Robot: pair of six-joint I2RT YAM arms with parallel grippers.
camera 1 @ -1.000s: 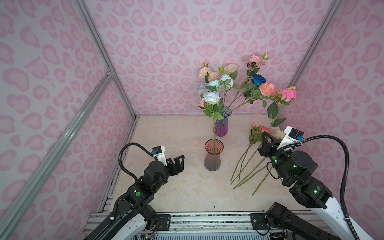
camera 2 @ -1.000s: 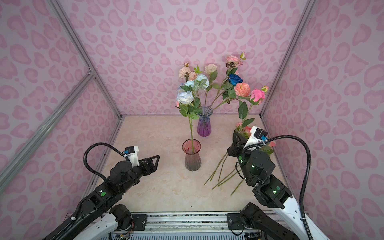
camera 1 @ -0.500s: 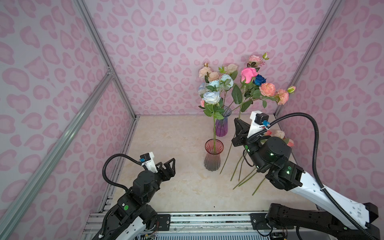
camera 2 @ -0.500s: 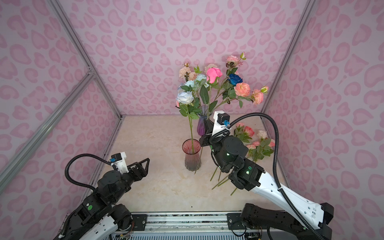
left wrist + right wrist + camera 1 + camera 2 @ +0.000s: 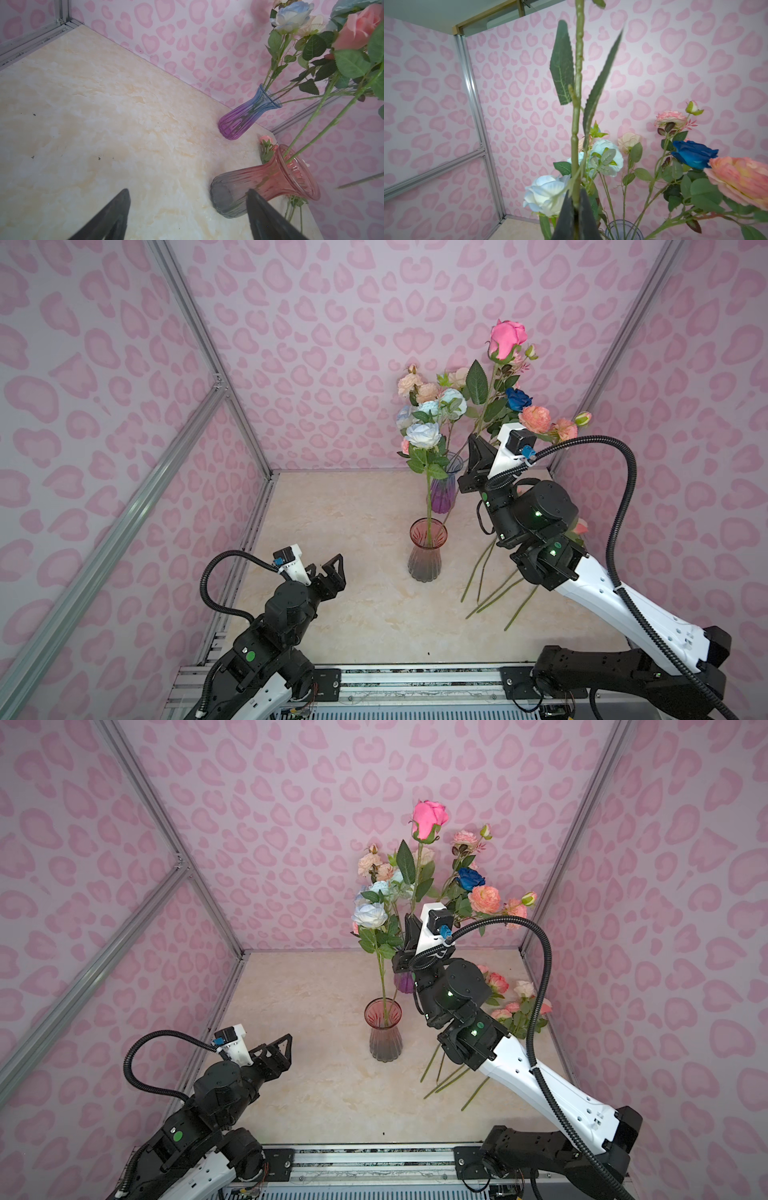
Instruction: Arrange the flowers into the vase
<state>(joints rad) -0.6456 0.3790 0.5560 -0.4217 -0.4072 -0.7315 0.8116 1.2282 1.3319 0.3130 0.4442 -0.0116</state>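
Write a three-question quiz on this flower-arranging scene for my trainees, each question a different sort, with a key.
1. True or false: the left gripper holds a flower.
2. The right gripper is shut on the stem of which flower? A) a red tulip B) the bright pink rose C) a yellow daisy
3. How many vases stand on the table?
Key: 1 false, it is open and empty. 2 B. 3 two: the red vase and the purple vase.
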